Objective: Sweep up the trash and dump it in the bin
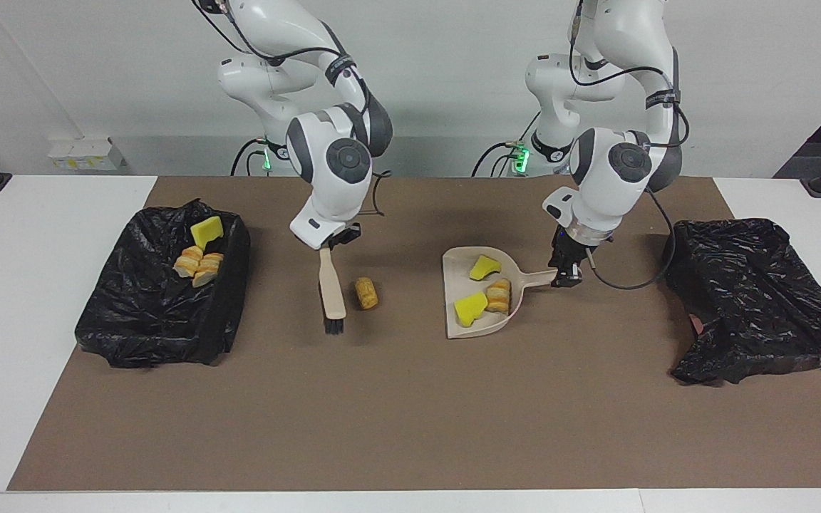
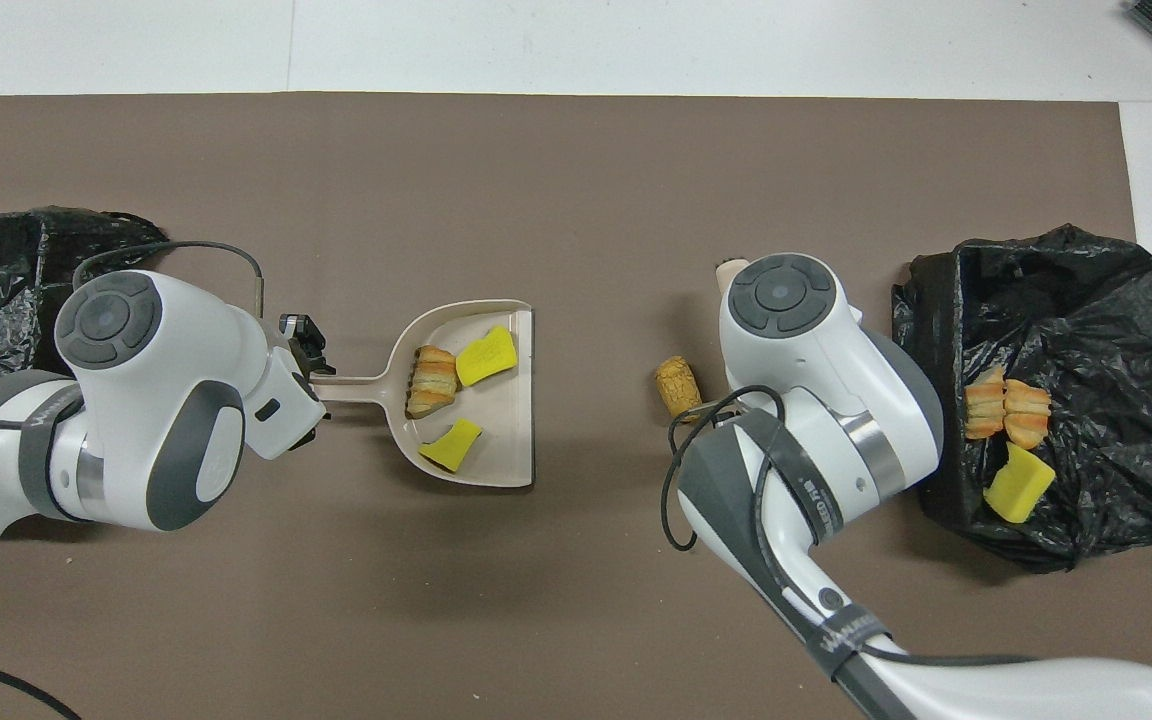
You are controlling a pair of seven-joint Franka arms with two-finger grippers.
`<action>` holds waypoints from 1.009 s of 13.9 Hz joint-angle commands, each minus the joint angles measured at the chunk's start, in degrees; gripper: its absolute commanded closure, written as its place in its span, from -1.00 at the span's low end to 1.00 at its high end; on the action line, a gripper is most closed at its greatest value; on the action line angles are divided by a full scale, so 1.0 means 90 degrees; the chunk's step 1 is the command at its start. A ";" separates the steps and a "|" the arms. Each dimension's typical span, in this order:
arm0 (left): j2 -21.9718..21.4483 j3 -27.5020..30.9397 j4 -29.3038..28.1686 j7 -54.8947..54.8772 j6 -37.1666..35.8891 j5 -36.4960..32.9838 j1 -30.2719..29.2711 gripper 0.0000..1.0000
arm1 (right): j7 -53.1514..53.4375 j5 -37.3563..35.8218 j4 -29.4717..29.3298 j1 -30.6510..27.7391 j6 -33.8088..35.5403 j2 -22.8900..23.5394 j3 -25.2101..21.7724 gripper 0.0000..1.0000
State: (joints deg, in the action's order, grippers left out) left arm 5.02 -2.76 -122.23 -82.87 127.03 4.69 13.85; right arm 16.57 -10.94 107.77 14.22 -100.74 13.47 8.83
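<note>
Because the trash (image 1: 366, 293) looks light and soft, we judge it sweeps easily. Our right gripper (image 1: 335, 241) clamps the brush (image 1: 331, 288); our left gripper (image 1: 567, 274) is at the dustpan (image 1: 469, 324) handle, though we cannot tell its grip.

White table (image 1: 40, 299) under a brown mat (image 1: 410, 413), bearing two black-bagged bins (image 1: 161, 299) (image 1: 752, 299) (one at each end), a beige dustpan (image 1: 478, 306), one loose cork (image 1: 366, 293); brush (image 1: 332, 292) bristles perhaps touching.

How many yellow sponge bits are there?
3. Two yellow sponge chunks lie in the dustpan; one sits on the black bag at the right arm's end. More may hide in the bags' folds.
</note>
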 commanded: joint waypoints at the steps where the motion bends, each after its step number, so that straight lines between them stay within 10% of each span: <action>1: -0.0216 0.0082 -0.0431 0.0359 0.0454 -0.0101 0.0276 -0.06 | -0.0161 0.0100 -0.0158 0.0157 0.0158 0.0505 0.0123 1.00; 4: -0.0138 0.0092 -0.0520 0.0565 0.0534 -0.0111 0.0356 0.02 | -0.0103 0.1212 -0.0002 0.0558 0.0091 0.0379 0.0123 1.00; 7: -0.0099 0.0102 -0.0364 0.0760 0.0436 -0.0140 0.0239 1.00 | -0.0093 0.2159 0.0310 0.0832 -0.0766 0.0262 0.0133 1.00; 14: -0.0177 0.0082 -0.0422 0.0809 0.0338 -0.0160 0.0540 1.00 | 0.0814 0.4328 0.0321 0.1516 -0.2096 0.0261 0.0181 1.00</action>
State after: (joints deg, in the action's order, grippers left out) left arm 4.88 -2.20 -124.76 -77.11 130.36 3.63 16.35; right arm 22.87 23.52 109.47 28.18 -117.46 17.05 10.07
